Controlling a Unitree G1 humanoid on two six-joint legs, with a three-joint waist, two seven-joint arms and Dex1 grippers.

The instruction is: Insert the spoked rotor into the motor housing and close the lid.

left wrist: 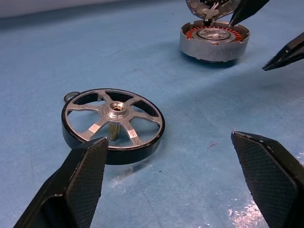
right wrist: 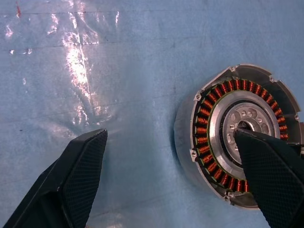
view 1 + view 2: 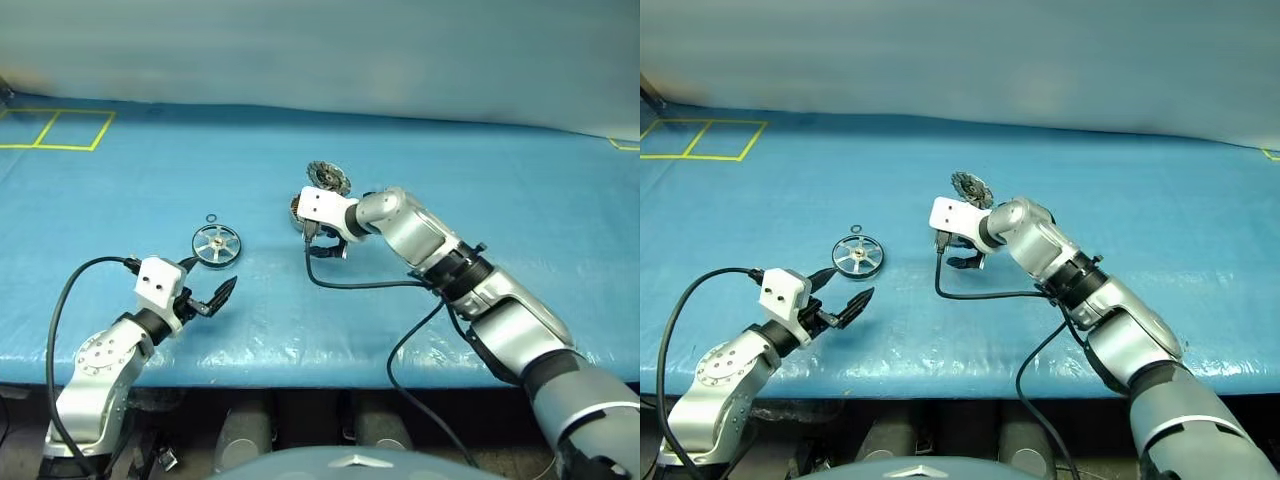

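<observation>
Left wrist view: small black ring (image 1: 69, 96) just behind spoked rotor (image 1: 113, 124); both tools spread, empty.

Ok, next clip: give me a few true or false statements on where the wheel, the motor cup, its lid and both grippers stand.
1. The spoked wheel lies on the blue sheet, outside the motor cup. True.
2. The left gripper is shut on the wheel. False: its jaws are open, holding nothing.
3. The lid is closed over the cup. False: it stands open, windings exposed.
4. The right gripper is open above the cup. True.
5. A thin black ring lies beside the wheel. True.
</observation>
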